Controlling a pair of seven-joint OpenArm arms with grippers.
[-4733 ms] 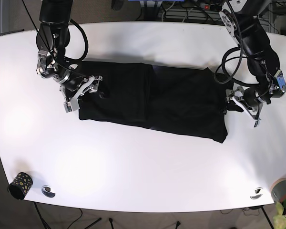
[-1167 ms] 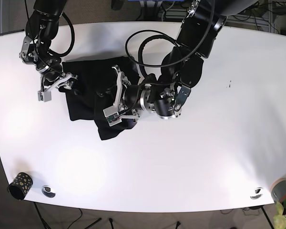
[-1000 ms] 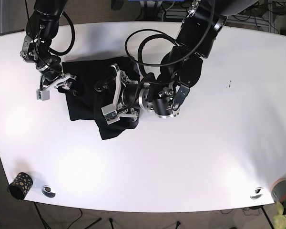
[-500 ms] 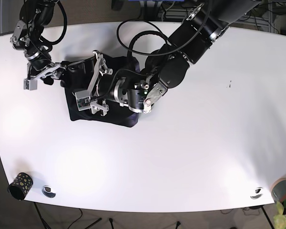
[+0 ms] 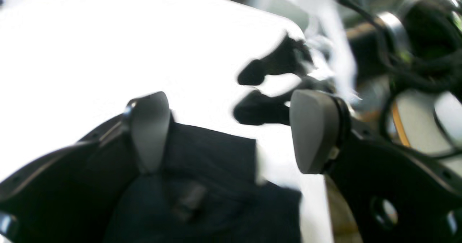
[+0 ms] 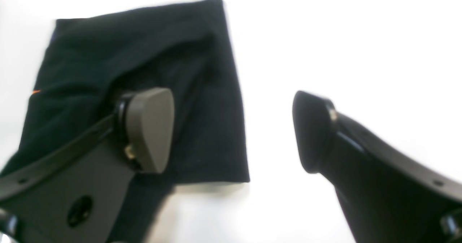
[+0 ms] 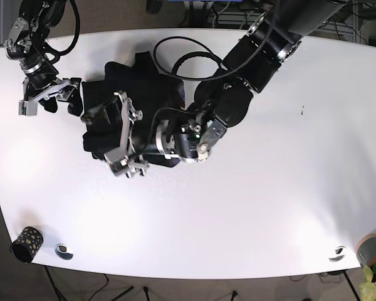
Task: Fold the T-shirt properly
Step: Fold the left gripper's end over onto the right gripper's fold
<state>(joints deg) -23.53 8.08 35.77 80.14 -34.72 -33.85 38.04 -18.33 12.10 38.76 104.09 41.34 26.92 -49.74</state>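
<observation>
The black T-shirt lies bunched in a compact fold at the left of the white table. My left gripper reaches across it from the right and hovers over its near left edge. In the left wrist view that gripper is open, with the T-shirt below its fingers. My right gripper sits just left of the T-shirt, off the cloth. In the right wrist view it is open and holds nothing, with the T-shirt lying flat under its left finger.
A dark patterned cup stands at the front left corner beside a metal grommet. Another grommet and a plant pot are at the front right. Cables run behind the far edge.
My left arm swung further left and nearer over the T-shirt, which is now bunched tighter. My right gripper drew back up and left, off the cloth.
</observation>
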